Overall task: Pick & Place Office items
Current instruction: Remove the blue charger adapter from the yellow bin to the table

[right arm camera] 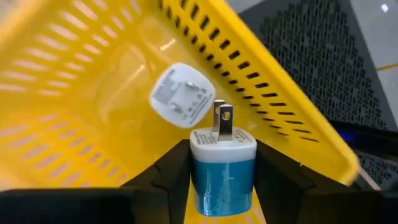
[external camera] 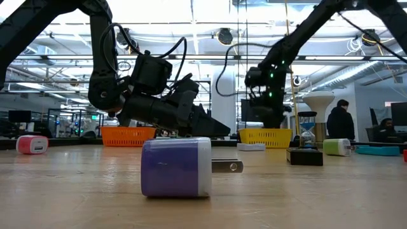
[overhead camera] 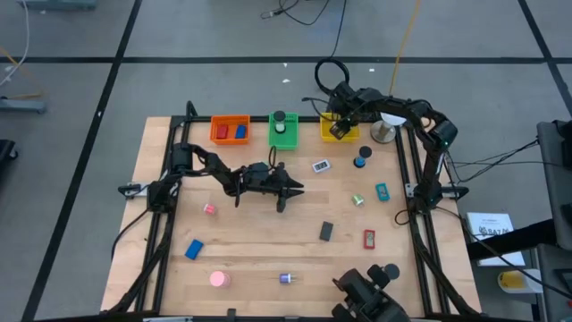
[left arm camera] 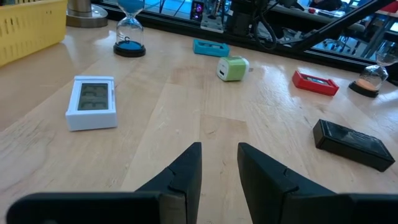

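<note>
Right now the right hand [right arm camera: 221, 180], at the upper right of the high view, grips a blue charger [right arm camera: 222, 171] over the yellow bin [right arm camera: 93, 93]; letting go off-centre could bounce it off the rim onto the table [overhead camera: 259, 250].

Blue-and-white charger [right arm camera: 222, 175] (silver prongs) over yellow slotted bin [right arm camera: 81, 93].

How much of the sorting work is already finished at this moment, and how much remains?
Done: the orange bin holds a red and a blue piece, the green bin a dark piece, and the yellow bin a white charger.

In hand: the right gripper holds a blue charger over the yellow bin.

Left: about a dozen pieces on the table, such as the purple charger. The left gripper hovers empty, slightly open.
</note>
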Controlling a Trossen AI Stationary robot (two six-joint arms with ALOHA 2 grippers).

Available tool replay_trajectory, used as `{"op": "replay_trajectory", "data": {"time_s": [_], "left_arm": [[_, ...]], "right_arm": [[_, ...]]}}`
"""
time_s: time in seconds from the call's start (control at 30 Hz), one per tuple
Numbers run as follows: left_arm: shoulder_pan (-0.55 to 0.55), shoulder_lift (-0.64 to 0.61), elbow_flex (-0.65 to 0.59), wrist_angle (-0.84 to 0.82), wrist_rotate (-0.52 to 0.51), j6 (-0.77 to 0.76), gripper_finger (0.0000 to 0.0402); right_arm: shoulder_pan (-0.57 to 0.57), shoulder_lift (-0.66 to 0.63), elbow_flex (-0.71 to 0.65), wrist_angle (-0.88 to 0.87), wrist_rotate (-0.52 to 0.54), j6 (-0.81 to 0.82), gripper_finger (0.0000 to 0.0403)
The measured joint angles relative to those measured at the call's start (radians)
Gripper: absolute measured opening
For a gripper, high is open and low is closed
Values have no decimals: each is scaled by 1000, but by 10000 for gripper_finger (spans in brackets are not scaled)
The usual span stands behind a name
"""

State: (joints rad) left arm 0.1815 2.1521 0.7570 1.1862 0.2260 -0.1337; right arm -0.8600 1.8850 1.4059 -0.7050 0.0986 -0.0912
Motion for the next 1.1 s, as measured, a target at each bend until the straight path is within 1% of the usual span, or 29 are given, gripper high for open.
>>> {"op": "replay_trajectory", "data": {"time_s": [0.27,0.37,0.47,0.53,0.6,0.67,0.8,0.97,1.1], "left_arm": [[17,0,0,6,14,-14,104],[27,0,-22,99,54,-45,104],[41,0,-76,224,59,-69,103],[58,0,-117,317,64,-92,103],[74,-1,-154,384,71,-110,103],[90,-19,-184,369,72,-114,103],[106,-57,-236,372,71,-104,103],[110,-93,-277,376,65,-74,103],[93,-92,-291,343,69,-67,103]], "right_arm": [[22,-186,-3,-44,4,19,135],[60,-278,-62,-6,1,27,135],[117,-366,-173,103,-22,52,136],[168,-422,-263,199,-49,77,136],[231,-466,-346,330,-52,106,136],[304,-492,-413,419,-51,129,136],[462,-496,-514,637,-50,174,136],[626,-439,-665,1013,-50,224,136],[691,-327,-758,1321,-37,260,136]]}}
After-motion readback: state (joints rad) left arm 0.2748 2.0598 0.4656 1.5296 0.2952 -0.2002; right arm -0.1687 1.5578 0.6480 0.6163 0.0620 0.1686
